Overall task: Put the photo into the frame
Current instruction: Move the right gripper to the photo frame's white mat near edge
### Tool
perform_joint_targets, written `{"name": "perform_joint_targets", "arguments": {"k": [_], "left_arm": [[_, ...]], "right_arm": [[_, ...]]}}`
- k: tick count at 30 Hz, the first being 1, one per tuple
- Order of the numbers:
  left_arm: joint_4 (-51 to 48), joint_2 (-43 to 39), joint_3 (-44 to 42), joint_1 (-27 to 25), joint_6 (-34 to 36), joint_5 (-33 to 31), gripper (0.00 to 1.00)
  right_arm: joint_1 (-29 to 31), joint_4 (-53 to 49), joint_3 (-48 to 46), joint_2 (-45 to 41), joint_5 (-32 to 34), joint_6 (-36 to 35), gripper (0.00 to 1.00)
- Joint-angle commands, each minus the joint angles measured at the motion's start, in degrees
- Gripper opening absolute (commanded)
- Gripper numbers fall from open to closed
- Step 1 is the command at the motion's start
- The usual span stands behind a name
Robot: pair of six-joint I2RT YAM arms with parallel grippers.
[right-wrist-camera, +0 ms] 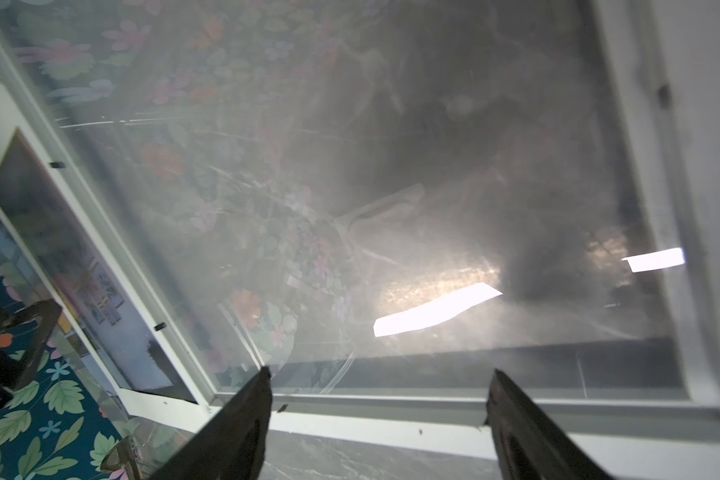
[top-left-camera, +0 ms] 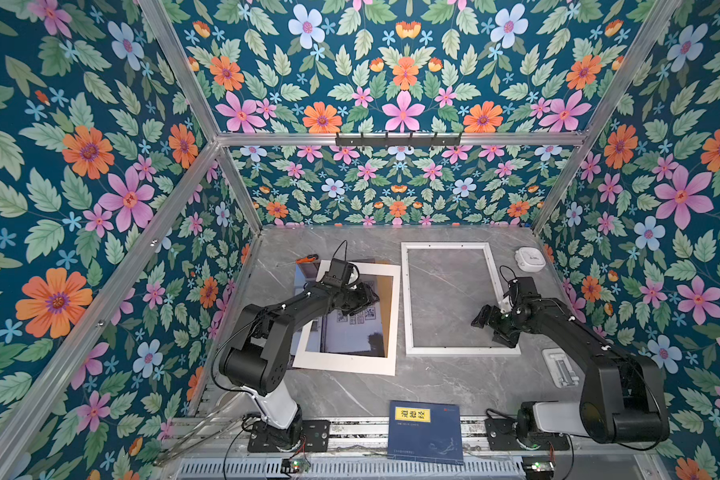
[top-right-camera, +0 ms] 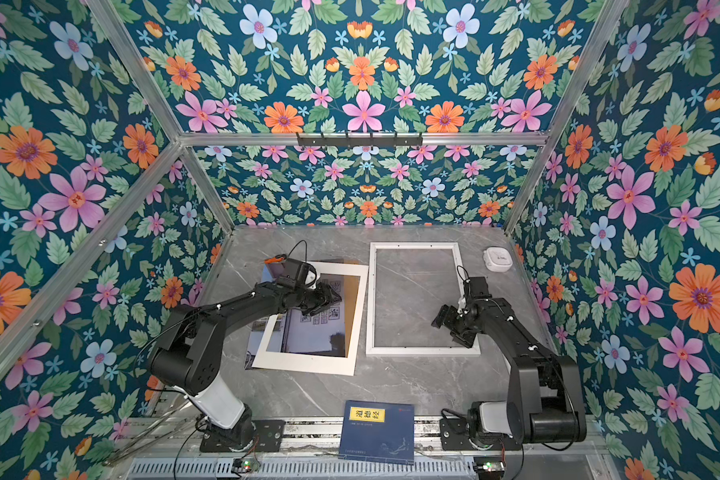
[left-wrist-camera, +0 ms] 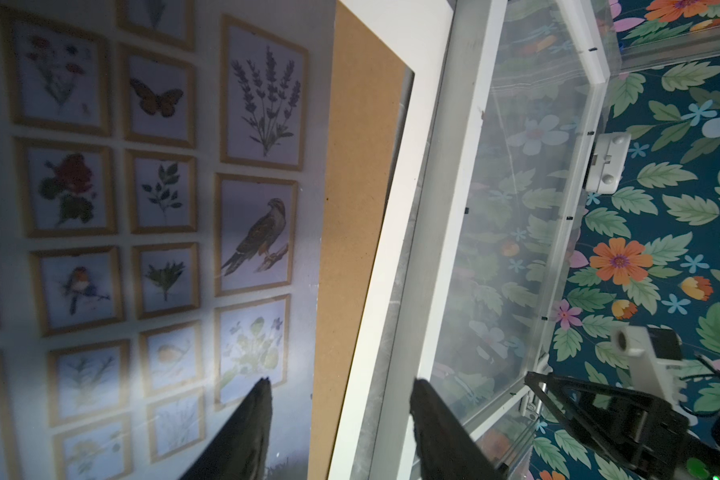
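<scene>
- Fingers [left-wrist-camera: 250, 424] of my left gripper [left-wrist-camera: 341, 381] stand apart and grasp nothing. They hang over the stack just beside the frame [top-left-camera: 408, 299], one tip above the photo [left-wrist-camera: 163, 187], its mate above the bare strip of table beside the frame's rail.
- Between those tips run a strip of brown backing board [left-wrist-camera: 358, 208] and the white border of the card mat [left-wrist-camera: 395, 174]. My read: this spread is set to take an edge of the stack, not the print's face.
- Fingers [right-wrist-camera: 242, 428] of my right gripper [right-wrist-camera: 380, 370] are released too, spread wide over the frame's near rail, close to the corner on its own arm's side. Nothing sits between them. I judge the arm is on the move there, not steadying the frame.
- Both top views show the photo [top-left-camera: 350, 336] on the frame's left-arm side, lying under the card mat [top-left-camera: 350, 365] and visible through its window and past its left edge. It has not reached the frame.
- Both top views also show the frame [top-right-camera: 371, 299] lying flat, with grey table [top-left-camera: 433, 386] visible through its clear pane. No print lies inside it, ready to receive the print.
- Nearer the arm bases than the frame lies a dark blue book [top-left-camera: 427, 432], well clear of the work.
- To my eye, the mat must come off before the print can travel.
</scene>
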Motion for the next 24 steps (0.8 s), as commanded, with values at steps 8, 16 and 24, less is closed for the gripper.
{"name": "perform_joint_targets", "arguments": {"k": [8, 16, 24], "left_arm": [[-7.1, -1.3, 1.9, 1.7, 5.5, -3.8, 0.58], [-14.8, -4.4, 1.4, 7.0, 10.6, -7.6, 0.61], [-16.3, -7.0, -2.8, 11.0, 12.3, -8.6, 0.62]], "right_arm": [[1.0, -0.1, 4.8, -5.3, -8.3, -3.2, 0.81], [16.1, 3.2, 10.0, -3.8, -3.2, -0.5, 0.99], [34.5, 7.2, 17.1, 6.1, 5.2, 3.6, 0.99]]}}
